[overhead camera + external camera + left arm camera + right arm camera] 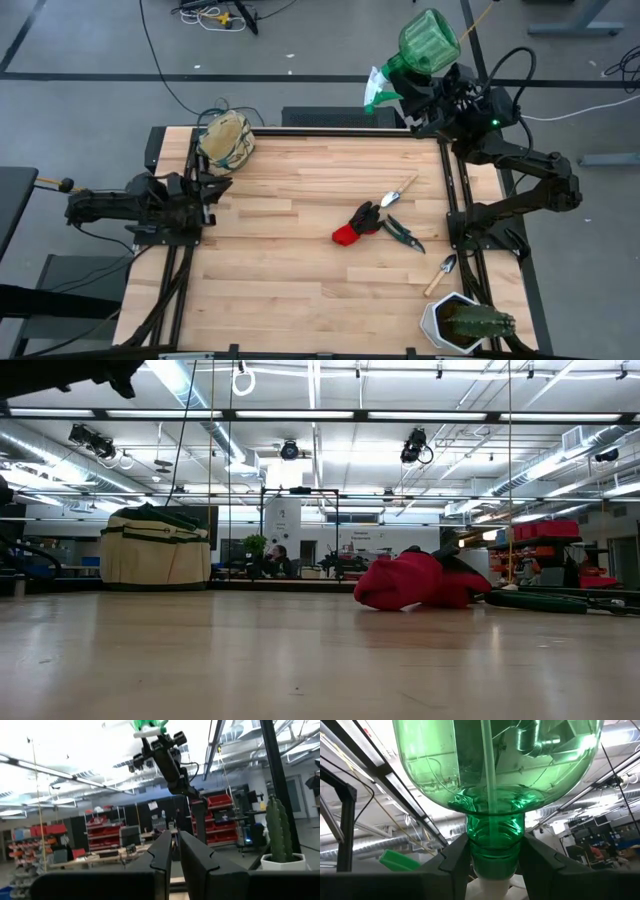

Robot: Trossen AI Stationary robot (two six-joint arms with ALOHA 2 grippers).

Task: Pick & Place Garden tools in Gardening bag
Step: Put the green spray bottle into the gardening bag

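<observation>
My right gripper (415,88) is raised high over the table's far right corner, shut on the green spray bottle (430,42). The beige gardening bag (227,140) stands on its base at the far left, and also shows in the low view (155,548). My left gripper (214,190) is shut and empty, just near-side of the bag. The red-and-black glove (355,225), the dark-handled shears (402,232) and a wooden-handled trowel (400,190) lie flat mid-table. A second trowel (442,272) lies at the near right. My right gripper pinches the bottle's neck (495,840) between its two fingers (455,857), just below the round green body. The fingers lie across the neck. The bottle is lifted clear, high above the table, with its body toward the overhead camera and its spray head (380,92) lower.
A white pot with a green cactus (465,325) stands at the near right corner. Black frame rails (455,200) run along the table's left and right sides. Bare wood lies between the bag and the glove.
</observation>
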